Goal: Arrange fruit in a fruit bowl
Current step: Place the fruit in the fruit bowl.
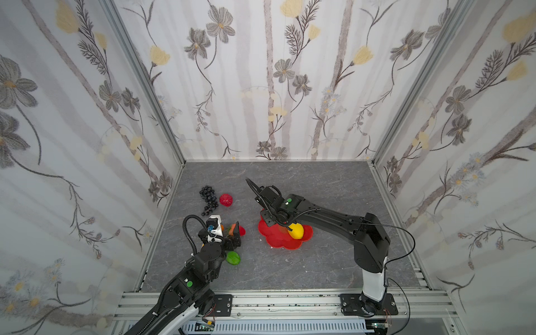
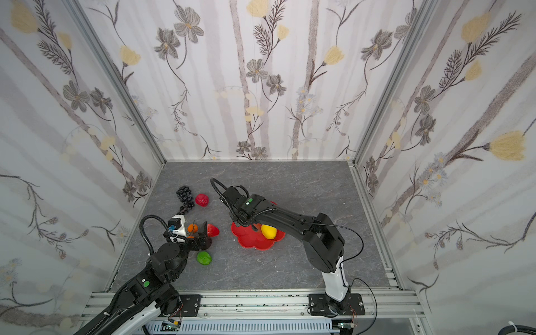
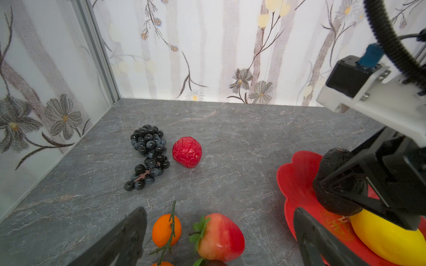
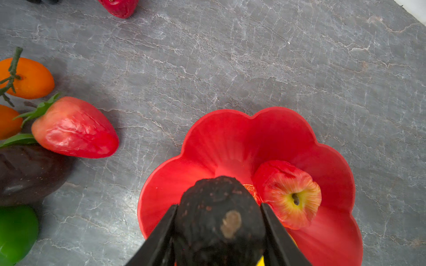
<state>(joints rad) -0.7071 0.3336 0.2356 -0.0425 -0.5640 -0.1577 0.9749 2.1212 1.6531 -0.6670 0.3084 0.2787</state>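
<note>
The grey marble-patterned worktop (image 1: 333, 188) carries everything. The shallow bright red fruit bowl with the scalloped petal rim (image 1: 272, 239) sits near its middle, and the loose fruit lies to its left.

The right tool (image 4: 219, 207) hangs over the bowl with its jaws clenched on a dark, rough-skinned avocado (image 3: 334, 175). The left tool (image 3: 220, 214) is released, jaws wide, low over the loose fruit on the left.

A black grape bunch (image 3: 149, 152) lies far left, with a bumpy red fruit (image 3: 187, 152) just beside it. A glossy yellow lemon (image 1: 296, 231) already rests in the bowl's near right part. A red-and-yellow apple (image 4: 290, 198) also lies in the bowl, close by the avocado. On the worktop left of the bowl are a glossy dark brown fruit (image 4: 27, 170), a red strawberry with green leaves (image 4: 73, 129), a green lime (image 1: 233, 258) nearer the front, and small oranges on a green stem (image 4: 30, 78).

The step in hand looks like setting the avocado down. To do it well, I would aim for the bare red floor on the left side of the bowl, clear of both lemon and apple. The avocado should be lowered until it nearly rests before the jaws part, because the dish is shallow and a dropped fruit could roll over the rim or knock the lemon. The left tool is best kept waiting until the right arm has lifted clear.
</note>
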